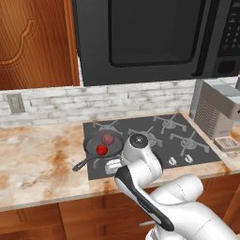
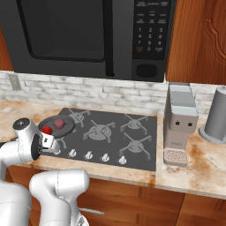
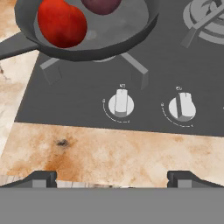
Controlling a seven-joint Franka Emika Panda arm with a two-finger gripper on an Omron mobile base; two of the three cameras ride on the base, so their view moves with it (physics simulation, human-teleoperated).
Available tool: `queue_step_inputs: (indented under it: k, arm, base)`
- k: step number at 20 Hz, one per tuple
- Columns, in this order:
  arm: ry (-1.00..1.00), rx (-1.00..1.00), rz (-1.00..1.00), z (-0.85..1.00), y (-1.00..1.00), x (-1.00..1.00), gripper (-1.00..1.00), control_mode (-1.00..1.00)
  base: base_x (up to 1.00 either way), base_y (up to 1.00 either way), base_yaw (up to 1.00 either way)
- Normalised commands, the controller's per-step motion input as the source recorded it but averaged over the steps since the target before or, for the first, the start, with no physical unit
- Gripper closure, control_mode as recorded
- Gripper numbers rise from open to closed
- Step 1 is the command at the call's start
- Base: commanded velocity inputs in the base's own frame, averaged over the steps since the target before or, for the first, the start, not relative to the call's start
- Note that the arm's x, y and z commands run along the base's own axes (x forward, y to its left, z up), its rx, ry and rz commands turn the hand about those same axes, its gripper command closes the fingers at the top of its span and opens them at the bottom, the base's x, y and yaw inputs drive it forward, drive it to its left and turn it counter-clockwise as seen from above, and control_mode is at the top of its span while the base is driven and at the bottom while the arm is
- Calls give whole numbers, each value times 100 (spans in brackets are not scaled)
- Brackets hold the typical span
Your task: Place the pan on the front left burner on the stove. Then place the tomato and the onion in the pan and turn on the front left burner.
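On the left, the pan [image 1: 102, 144] sits on the front left burner [image 3: 131, 65] of the stove [image 1: 154, 140], handle reaching out over the desk [image 1: 37, 159]. Inside, the tomato [image 1: 101, 150] lies near, the onion [image 1: 108, 139] just beyond it. Right of the pan, the end effector [image 3: 112, 178] hovers released and empty over the desk's near edge, facing the leftmost knob [image 3: 121, 104].

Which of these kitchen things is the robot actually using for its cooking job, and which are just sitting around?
Part of the job:
pan, on the front left burner
tomato and onion, both in the pan
stove and its knobs
open gripper

Just there:
microwave
coffee machine
grey canister
wall outlet
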Motion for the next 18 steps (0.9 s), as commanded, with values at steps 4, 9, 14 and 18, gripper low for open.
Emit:
queue_step_inputs:
  k: [4,9,14,18]
  arm:
    - [-5,0,0,-10,-6,8,-100,-100]
    - [-3,0,0,-20,-19,1,-100,-100]
    - [0,0,0,-25,-18,1,-100,-100]
    - [0,5,0,-35,-18,5,-100,-100]
  base:
    - [0,0,0]
    - [0,0,0]
    - [0,0,0]
    - [0,0,0]
